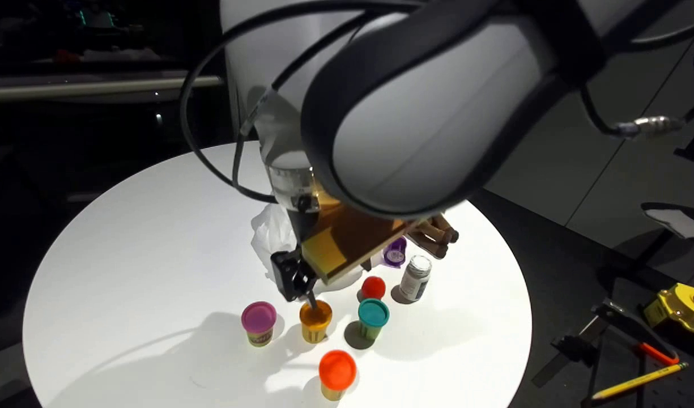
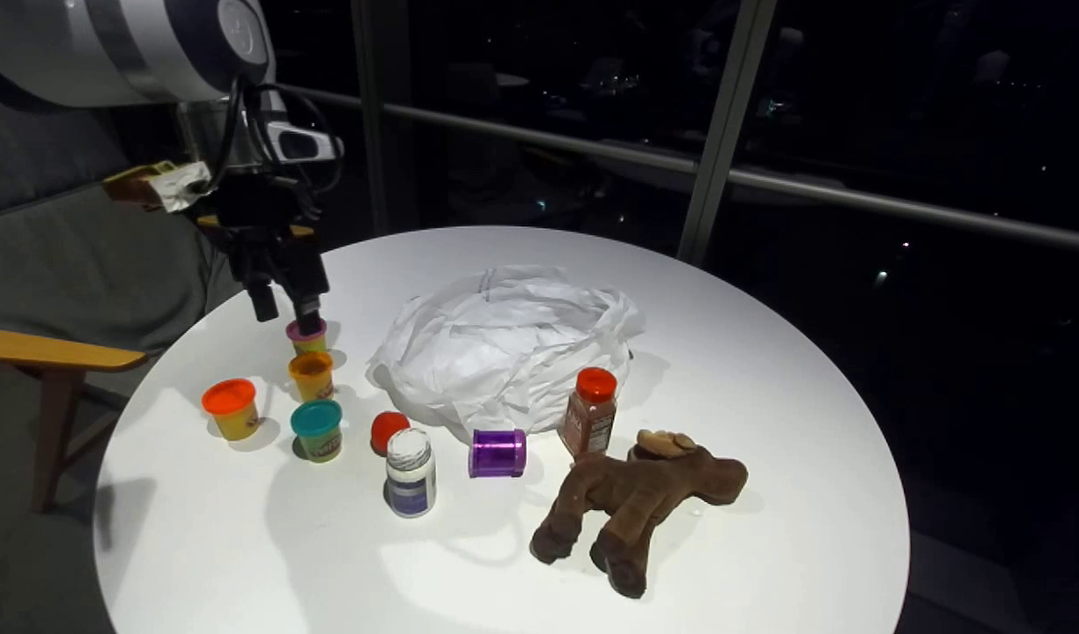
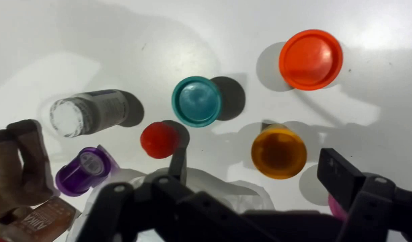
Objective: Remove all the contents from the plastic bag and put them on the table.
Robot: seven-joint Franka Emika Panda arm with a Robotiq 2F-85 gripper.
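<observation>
The tool (image 2: 286,319) is suspended above the table (image 2: 794,546), its jaws parted and released. The crumpled bag (image 2: 504,345) is spread on the table. Nearby, a pink tub (image 1: 259,323), an orange tub (image 2: 313,376), a teal tub (image 2: 318,430), a red tub (image 2: 231,408), a red ball (image 2: 387,431), a white bottle (image 2: 410,475) and a red-capped bottle (image 2: 589,418) are set; a purple jar (image 2: 498,453) is tipped on its side, and a brown toy (image 2: 649,489) is sprawled.

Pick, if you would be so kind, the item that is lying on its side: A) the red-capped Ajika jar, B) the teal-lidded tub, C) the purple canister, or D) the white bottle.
C: in an exterior view the purple canister lies on its curved side, its ends facing sideways, while the teal-lidded tub, white bottle and red-capped Ajika jar stand upright.
</observation>
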